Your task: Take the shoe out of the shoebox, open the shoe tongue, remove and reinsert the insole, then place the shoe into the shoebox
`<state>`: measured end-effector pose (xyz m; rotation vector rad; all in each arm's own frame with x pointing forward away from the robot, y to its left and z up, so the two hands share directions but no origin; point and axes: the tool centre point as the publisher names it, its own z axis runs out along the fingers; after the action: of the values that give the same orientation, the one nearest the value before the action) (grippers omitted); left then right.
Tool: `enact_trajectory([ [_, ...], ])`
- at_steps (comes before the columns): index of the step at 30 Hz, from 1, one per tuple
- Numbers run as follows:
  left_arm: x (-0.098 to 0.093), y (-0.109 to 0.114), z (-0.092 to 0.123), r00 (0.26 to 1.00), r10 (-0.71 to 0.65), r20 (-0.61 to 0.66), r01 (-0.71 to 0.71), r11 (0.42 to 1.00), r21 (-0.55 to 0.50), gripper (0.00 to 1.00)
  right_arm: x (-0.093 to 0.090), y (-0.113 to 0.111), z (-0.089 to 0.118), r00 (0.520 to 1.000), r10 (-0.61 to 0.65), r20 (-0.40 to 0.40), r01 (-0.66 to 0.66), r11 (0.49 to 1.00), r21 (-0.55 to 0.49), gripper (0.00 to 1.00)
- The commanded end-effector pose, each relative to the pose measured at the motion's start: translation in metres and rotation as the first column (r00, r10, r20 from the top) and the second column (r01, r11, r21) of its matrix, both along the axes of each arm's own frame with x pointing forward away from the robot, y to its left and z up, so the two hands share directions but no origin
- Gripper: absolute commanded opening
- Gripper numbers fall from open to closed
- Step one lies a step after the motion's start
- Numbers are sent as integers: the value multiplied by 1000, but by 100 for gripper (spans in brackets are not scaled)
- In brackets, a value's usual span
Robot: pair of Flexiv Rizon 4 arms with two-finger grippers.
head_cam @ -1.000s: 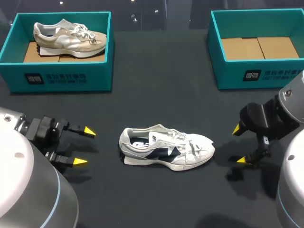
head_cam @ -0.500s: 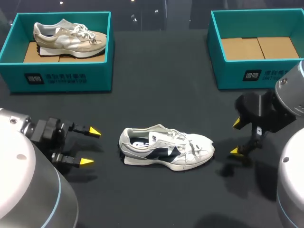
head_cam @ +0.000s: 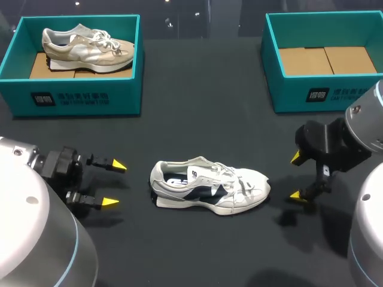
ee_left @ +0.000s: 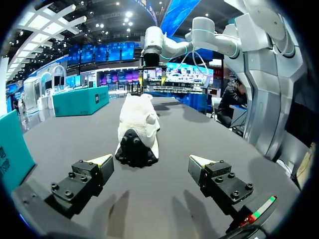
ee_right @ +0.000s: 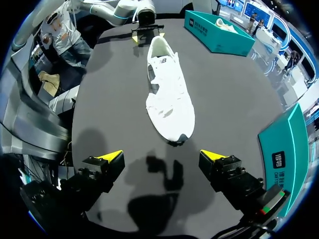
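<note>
I find the white shoe (head_cam: 209, 194) with navy side panels lying on its sole on the black table (head_cam: 197, 125), out of both boxes, near the table's middle and between my two grippers. Its heel points toward the left gripper (head_cam: 114, 184) and its toe toward the right gripper (head_cam: 295, 176). The left gripper's fingers are spread wide and have hold of nothing. In the left wrist view the heel lies ahead of it, in line with the gap between the fingers, with bare table separating them. The right gripper's fingers are likewise wide apart and hold nothing. In the right wrist view the toe lies ahead of that gripper, roughly centred on the gap and clear of both yellow tips. Neither gripper touches the shoe. The laces appear loose across the tongue; I cannot tell the state of the insole. At the far left corner a teal shoebox (head_cam: 78, 98) contains a beige shoe (head_cam: 87, 49) resting on its cardboard floor. At the far right a second teal shoebox (head_cam: 299, 95) shows its cardboard floor, well apart from the white shoe.
</note>
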<state>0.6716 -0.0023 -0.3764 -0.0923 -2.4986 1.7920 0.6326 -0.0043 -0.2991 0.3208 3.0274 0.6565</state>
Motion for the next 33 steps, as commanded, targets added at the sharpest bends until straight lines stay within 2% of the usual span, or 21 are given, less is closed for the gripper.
enact_trajectory([
  [1,3,4,2,1000,12,2,-12,1000,-2,100,-7,-8,2,1000,6,9,-6,1000,8,100],
  [14,16,-10,-6,997,77,14,-77,997,11,100,-7,-8,2,1000,6,9,-6,1000,8,100],
  [17,21,-18,-6,990,140,23,-140,990,-14,100,-7,-8,2,1000,6,9,-6,1000,8,100],
  [28,21,-18,-6,990,140,23,-140,990,-14,100,-7,-8,2,1000,6,9,-6,1000,8,100],
  [33,22,-27,-14,993,120,-21,-121,992,-32,100,-7,-8,2,1000,6,9,-6,1000,8,100],
])
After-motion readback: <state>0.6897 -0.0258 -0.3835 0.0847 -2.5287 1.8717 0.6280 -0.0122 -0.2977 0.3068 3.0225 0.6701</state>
